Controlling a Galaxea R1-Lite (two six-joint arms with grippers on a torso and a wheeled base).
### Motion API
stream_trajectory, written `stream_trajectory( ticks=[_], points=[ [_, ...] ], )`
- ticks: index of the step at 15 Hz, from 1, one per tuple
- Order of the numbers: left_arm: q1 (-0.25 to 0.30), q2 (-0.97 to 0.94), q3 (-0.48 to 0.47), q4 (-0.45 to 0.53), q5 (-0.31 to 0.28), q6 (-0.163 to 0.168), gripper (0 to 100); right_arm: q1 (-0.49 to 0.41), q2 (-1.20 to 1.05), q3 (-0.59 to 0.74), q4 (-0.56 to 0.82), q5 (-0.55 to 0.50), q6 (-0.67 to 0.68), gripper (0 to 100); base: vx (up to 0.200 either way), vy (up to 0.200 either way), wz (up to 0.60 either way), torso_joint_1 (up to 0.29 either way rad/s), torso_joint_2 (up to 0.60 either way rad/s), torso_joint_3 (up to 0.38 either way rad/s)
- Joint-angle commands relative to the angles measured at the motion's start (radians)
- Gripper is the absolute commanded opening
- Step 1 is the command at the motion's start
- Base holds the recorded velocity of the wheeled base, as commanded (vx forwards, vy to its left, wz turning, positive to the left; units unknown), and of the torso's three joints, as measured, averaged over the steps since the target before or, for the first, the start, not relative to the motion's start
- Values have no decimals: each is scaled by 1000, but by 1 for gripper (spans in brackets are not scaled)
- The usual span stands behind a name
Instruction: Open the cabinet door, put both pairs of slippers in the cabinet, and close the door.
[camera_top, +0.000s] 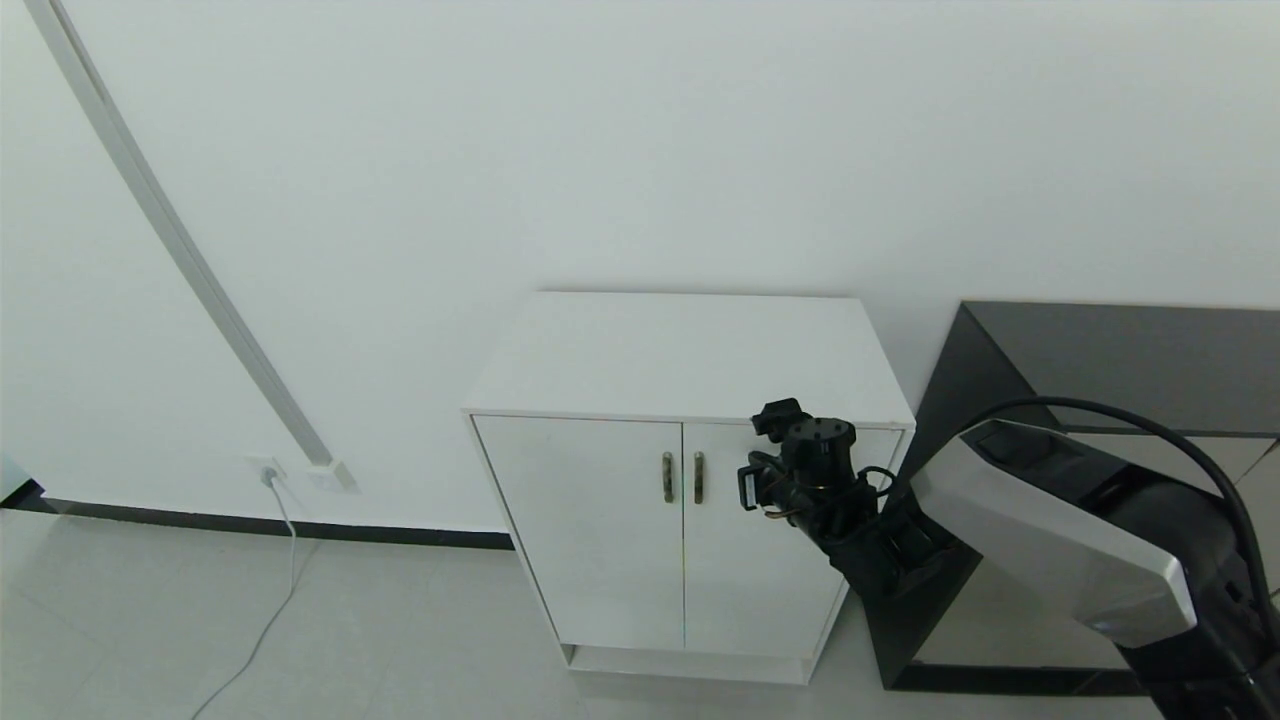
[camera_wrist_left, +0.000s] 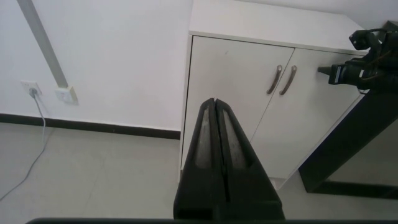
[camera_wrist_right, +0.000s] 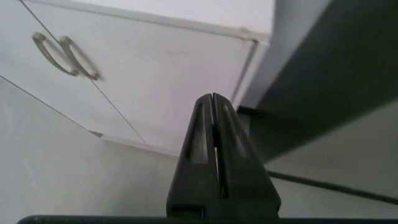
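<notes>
As the right gripper (camera_wrist_right: 213, 98) hung clenched, empty, near the right door handle (camera_top: 698, 477), it risked glancing off. The cabinet (camera_top: 680, 360) stood shut.

Your head camera looks down from above onto the cabinet (camera_top: 680, 350) front. Your left wrist camera faces it from farther back; right wrist sits close up. All share the handles (camera_top: 668, 477).

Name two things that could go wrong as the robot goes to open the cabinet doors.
1. The right gripper is shut; unless it opens, it may just bump the right handle.
2. The left handle sits close beside it, so both could get caught.
</notes>
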Motion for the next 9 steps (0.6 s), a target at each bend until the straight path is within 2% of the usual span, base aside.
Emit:
stream_trajectory(
  ticks=[1, 4, 9],
  points=[
    [0, 0, 0, 0, 1, 0, 0, 1, -13, 15, -5, -3, 1, 0, 0, 0, 0, 0, 0, 0],
    [0, 0, 0, 0, 1, -2, 0, 1, -86, 107, -18, -13, 4, 0, 0, 0, 0, 0, 0, 0],
    [0, 0, 0, 0, 1, 1, 0, -17, -290, 432, -154, -14, 1, 0, 0, 0, 0, 0, 0, 0]
  ],
)
